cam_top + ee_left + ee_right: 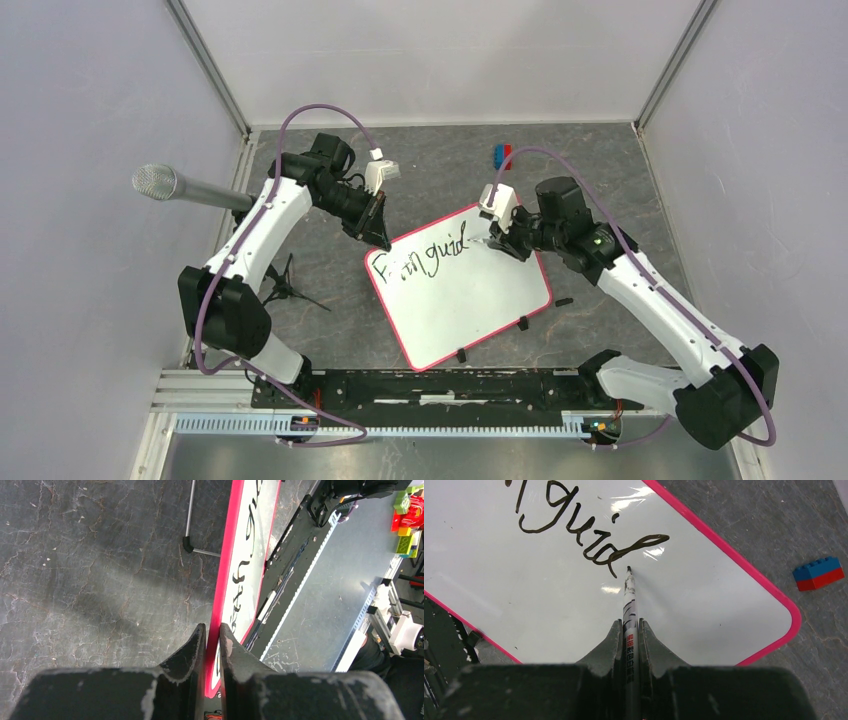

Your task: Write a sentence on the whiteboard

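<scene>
The whiteboard [470, 295] lies tilted on the dark table, white with a red-pink rim and small black clips on its near edge. The sentence [420, 256] is partial, one line reading about "Faith guid". My left gripper [378, 222] is shut on the board's far left corner; in the left wrist view the rim [225, 575] runs between its fingers. My right gripper [503, 238] is shut on a marker [630, 605], whose tip sits just right of the last stroke of "guid" [589, 535] on the board [704, 610].
A red and blue brick [501, 155] lies at the back, also in the right wrist view [819, 573]. A microphone [180, 187] reaches in from the left over a black stand [285, 290]. A small black piece [563, 301] lies right of the board. A rail [400, 425] runs along the near edge.
</scene>
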Robot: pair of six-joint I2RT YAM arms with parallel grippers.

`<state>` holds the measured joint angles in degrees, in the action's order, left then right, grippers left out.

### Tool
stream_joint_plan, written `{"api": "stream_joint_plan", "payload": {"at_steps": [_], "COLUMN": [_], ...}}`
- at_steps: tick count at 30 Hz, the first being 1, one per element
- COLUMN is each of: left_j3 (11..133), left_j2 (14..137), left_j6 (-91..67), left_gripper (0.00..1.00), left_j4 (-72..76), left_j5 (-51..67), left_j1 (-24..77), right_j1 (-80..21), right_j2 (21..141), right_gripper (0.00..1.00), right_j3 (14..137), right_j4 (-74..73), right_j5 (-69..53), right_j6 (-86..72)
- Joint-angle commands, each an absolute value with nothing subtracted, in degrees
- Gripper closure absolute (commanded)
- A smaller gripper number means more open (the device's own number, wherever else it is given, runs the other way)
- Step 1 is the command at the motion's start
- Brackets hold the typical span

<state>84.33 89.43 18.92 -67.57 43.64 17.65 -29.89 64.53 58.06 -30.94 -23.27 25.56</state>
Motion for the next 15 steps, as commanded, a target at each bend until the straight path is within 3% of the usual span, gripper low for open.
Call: {"api": "stream_joint_plan", "payload": {"at_steps": [1, 15], "left_j3": [84.8, 84.7], "left_j2": [89.0, 89.0], "left_j6": [21.4, 21.6], "left_gripper": [0.98, 0.98], "left_j4": [-66.3, -66.3], "left_j5": [43.0, 43.1], "left_j1": [18.4, 18.4], "right_j1": [-29.6, -26.3], "right_j2": [65.0, 65.5], "right_gripper": [1.0, 1.0], "right_j3": [59.3, 62.0], "right_j4": [-29.0, -29.9], "right_j5": [-20.8, -19.8], "right_j6": [26.0, 26.5]}}
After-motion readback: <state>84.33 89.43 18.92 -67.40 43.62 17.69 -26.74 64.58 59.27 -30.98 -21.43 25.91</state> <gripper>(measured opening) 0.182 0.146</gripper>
